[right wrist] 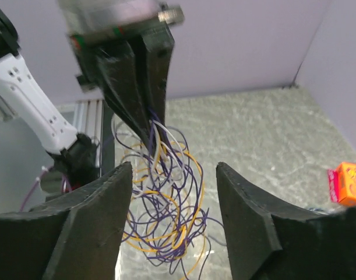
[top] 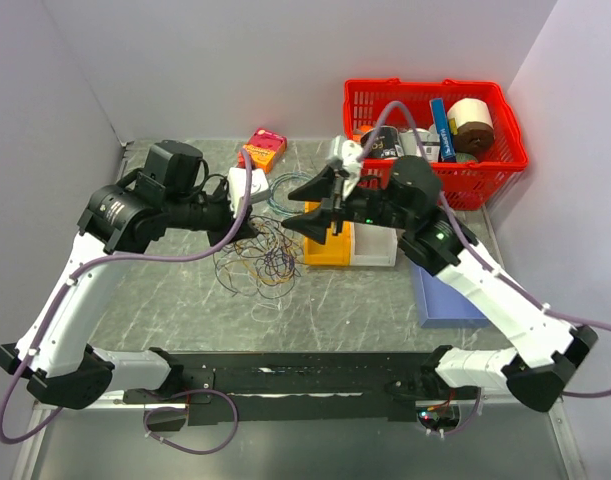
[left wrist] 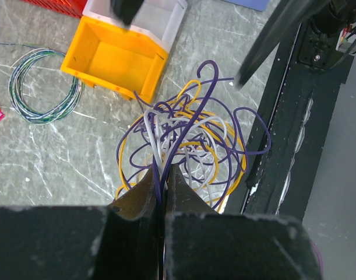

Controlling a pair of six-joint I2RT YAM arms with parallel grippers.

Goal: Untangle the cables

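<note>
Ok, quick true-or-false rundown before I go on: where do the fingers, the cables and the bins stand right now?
1. The left fingers are pinched shut on strands of the cables. True.
2. The right fingers are clamped on the bundle. False: they stand apart, with the hanging bundle in the gap ahead of them and not gripped.
3. The wire coil lies inside the yellow bin. False: it lies on the table beside the bin.
4. The yellow bin looks empty in the left wrist view. True.
5. The red basket is empty. False: it holds several items.
</note>
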